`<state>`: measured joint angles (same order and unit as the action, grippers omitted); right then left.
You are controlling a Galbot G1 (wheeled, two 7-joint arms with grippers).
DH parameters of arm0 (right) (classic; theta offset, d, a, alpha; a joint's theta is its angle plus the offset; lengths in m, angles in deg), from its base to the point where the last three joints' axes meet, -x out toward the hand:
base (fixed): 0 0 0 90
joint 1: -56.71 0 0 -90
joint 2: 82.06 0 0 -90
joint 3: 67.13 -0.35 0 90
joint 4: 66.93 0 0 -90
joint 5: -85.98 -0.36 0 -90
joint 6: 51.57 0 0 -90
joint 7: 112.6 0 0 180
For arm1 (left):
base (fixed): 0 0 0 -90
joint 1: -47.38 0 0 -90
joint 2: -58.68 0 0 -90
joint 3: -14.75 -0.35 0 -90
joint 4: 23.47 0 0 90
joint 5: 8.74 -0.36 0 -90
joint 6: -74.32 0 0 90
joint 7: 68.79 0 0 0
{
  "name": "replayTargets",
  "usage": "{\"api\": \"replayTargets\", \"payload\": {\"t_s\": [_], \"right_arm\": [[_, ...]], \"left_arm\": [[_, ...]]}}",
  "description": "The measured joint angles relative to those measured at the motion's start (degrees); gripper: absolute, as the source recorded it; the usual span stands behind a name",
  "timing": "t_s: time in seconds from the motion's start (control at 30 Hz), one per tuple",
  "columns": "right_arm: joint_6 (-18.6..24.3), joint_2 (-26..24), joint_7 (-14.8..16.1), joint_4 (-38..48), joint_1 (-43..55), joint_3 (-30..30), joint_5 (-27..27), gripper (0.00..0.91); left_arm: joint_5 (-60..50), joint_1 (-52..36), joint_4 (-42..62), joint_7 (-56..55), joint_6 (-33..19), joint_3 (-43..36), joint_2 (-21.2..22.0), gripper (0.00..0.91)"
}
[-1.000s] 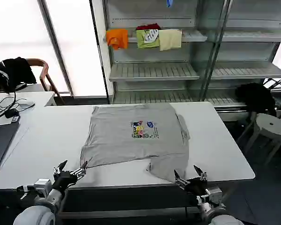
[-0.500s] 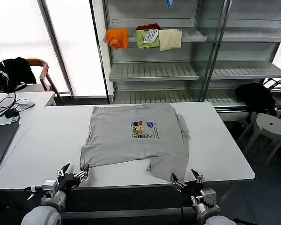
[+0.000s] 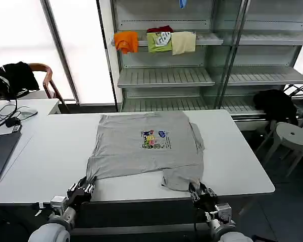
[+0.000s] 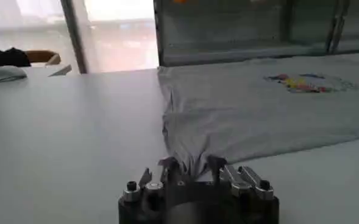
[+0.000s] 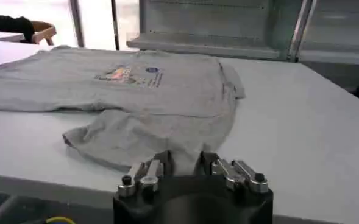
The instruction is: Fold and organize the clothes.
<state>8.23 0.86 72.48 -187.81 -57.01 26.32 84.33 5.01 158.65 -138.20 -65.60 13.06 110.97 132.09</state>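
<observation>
Both grippers, left [image 3: 84,187] and right [image 3: 198,190], now closed on the shirt's [image 3: 149,146] near hem corner and sleeve.

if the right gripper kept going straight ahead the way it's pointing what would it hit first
Probably the grey shirt itself: the right gripper sits at the shirt's near sleeve, fingers closed on its edge, pointing across the white table toward the shelves.

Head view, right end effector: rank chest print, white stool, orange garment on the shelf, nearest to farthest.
From the right end effector, at the table's near edge on the grey shirt's sleeve:
1. Chest print, mid-shirt, ahead and toward the robot's left.
2. White stool, on the floor off the table's right end.
3. Orange garment, on the back shelf, far left.
</observation>
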Motion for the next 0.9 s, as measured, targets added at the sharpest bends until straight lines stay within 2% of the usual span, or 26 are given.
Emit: {"api": "replayTargets", "payload": {"t_s": [0.47,0.7,0.9], "right_arm": [[1.98,2.05,-0.9,-0.53,4.29,-0.22,-2.29,0.0],[0.98,3.47,-1.88,2.3,11.6,0.09,-3.54,0.0],[0.1,4.75,-2.58,8.72,21.2,0.33,-4.45,0.0]], "left_arm": [[1.77,-2.21,-0.79,1.85,-2.42,1.19,0.18,0.0],[4.82,-6.66,0.27,2.06,-2.09,1.47,0.07,0.0],[7.74,-12.66,3.22,1.59,-0.64,1.14,0.95,0.0]]}}
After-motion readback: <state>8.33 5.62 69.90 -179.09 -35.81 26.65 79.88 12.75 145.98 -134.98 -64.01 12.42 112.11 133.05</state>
